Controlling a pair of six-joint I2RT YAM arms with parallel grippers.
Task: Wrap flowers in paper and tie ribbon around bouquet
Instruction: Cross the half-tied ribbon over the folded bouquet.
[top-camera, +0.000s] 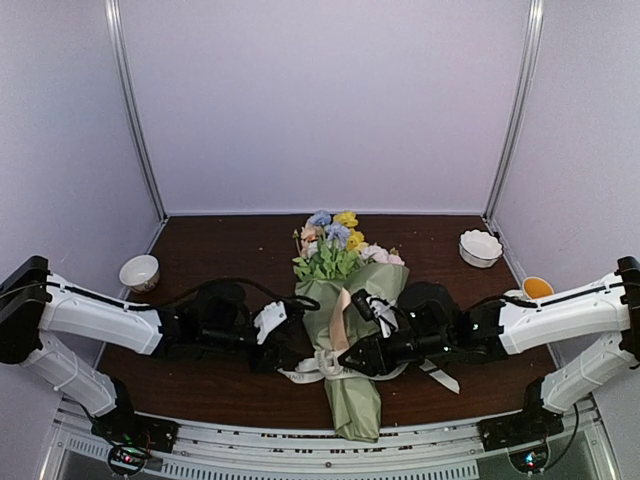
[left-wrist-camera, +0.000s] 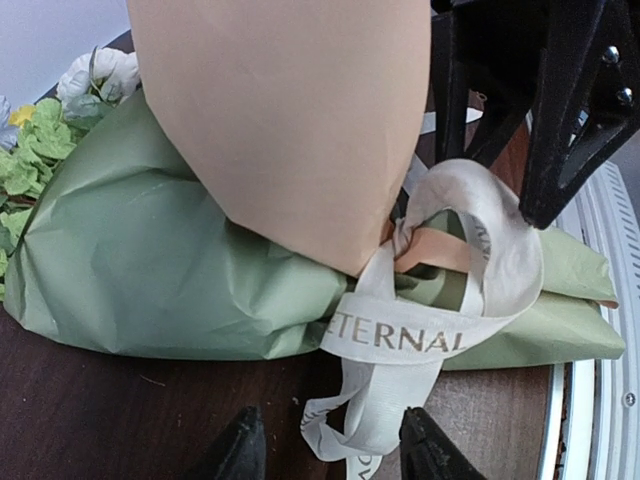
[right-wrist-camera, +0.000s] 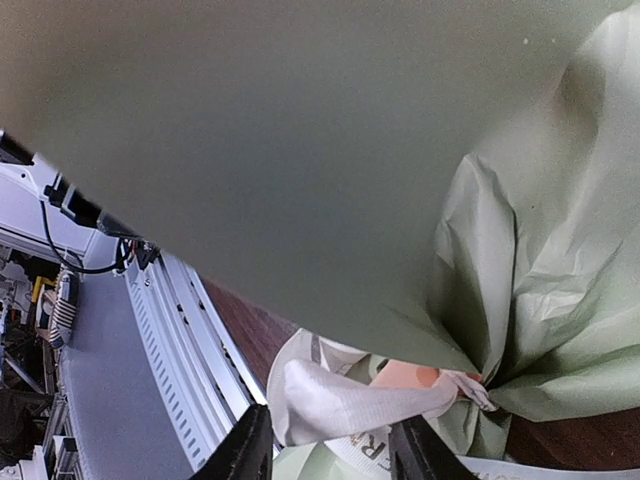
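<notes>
**A:** How does the thing lie from where I'm driving?

**B:** The desk (top-camera: 220, 250) carries the bouquet (top-camera: 328, 318) down its middle. I read its long axis as running straight away from the arm bases; the flowers (top-camera: 335, 240) are at the far end; the thin twisted end of the paper (left-wrist-camera: 150, 260) points back at the near edge. So both my arms meet it side-on, across that axis.

**A:** And the ribbon?

**B:** The ribbon (left-wrist-camera: 400, 340) circles the narrow waist, between the two arms; it looks tied already, with a knot (left-wrist-camera: 405, 245) at the waist.

**A:** Which pincer do I trust for the next pull?

**B:** My left pincer (left-wrist-camera: 335, 450) sits just left of the waist, low to the desk; its jaws are apart and clamp nothing. One tail (left-wrist-camera: 365, 420) of the ribbon hangs between its fingertips; the knot is straight ahead of it. My right pincer (right-wrist-camera: 330, 455) comes in from the right, jaws likewise apart; a loop (right-wrist-camera: 340, 400) of ribbon lies between its tips, and I can't see that it's pinched. From above, the right one seems the nearer to the knot, almost over the waist.

**A:** So which way?

**B:** I judge any tightening has to go outward, left and right, square to the bouquet's axis; a pull along it could slide the ribbon toward the thin end.
</notes>
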